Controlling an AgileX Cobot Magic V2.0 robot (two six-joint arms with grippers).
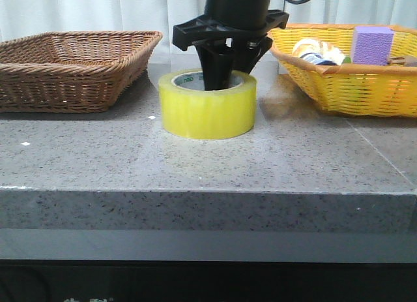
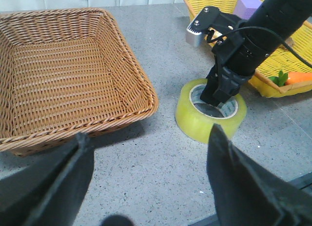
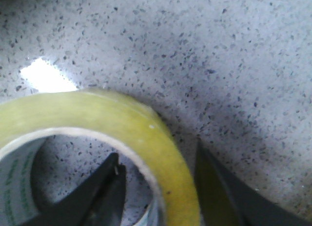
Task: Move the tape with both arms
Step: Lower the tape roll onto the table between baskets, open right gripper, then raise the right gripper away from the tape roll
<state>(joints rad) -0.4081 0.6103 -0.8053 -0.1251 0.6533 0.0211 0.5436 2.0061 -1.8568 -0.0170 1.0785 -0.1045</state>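
The tape [image 1: 208, 109], a wide yellow roll, lies flat on the grey stone table between the two baskets. It also shows in the left wrist view [image 2: 197, 121] and the right wrist view [image 3: 146, 138]. My right gripper [image 1: 225, 72] reaches down from above and straddles the roll's wall, one finger inside the core and one outside, jaws open with a gap at the inner finger [image 3: 109, 182]. It also shows in the left wrist view [image 2: 219, 94]. My left gripper [image 2: 148, 133] is open and empty above bare table, in front of the tape.
A brown wicker basket [image 1: 71, 67] stands at the left, empty inside [image 2: 63, 74]. A yellow basket [image 1: 352, 87] at the right holds a purple block [image 1: 373, 44] and other small items. The table's front edge [image 1: 208, 190] runs across the front view.
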